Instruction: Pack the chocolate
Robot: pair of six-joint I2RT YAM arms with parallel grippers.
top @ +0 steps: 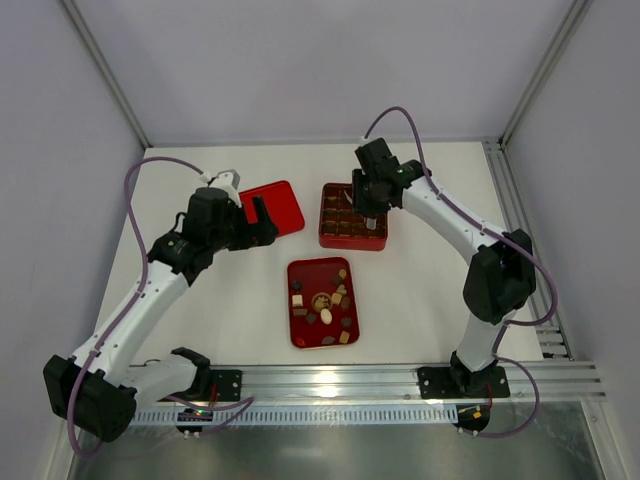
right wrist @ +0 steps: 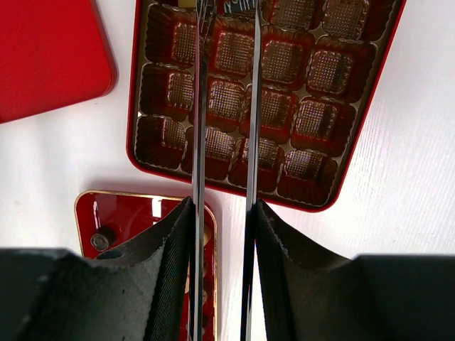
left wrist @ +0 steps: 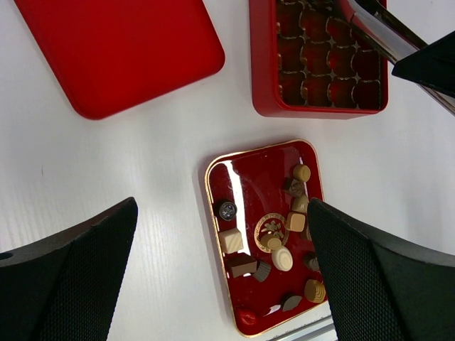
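Note:
Several chocolate pieces (left wrist: 282, 258), dark, tan and cream, lie loose in the gold-rimmed red tray (left wrist: 263, 170) at the table's middle (top: 312, 272). Behind it stands the square red box (top: 352, 241) with brown compartments (right wrist: 226, 99). My right gripper (right wrist: 226, 14) hangs over that box, its two long thin metal blades (right wrist: 200, 106) a little apart. A dark chocolate (right wrist: 240, 6) sits between the blade tips at the far row, with a sliver of gap on its left. My left gripper (left wrist: 222, 213) is wide open and empty, high over the table to the left of the tray and behind it.
A flat red rectangular tray (top: 275, 208) lies at the back left, partly under my left wrist (left wrist: 121, 50). A metal rail (top: 400, 385) runs along the near edge. White walls close the table in on three sides.

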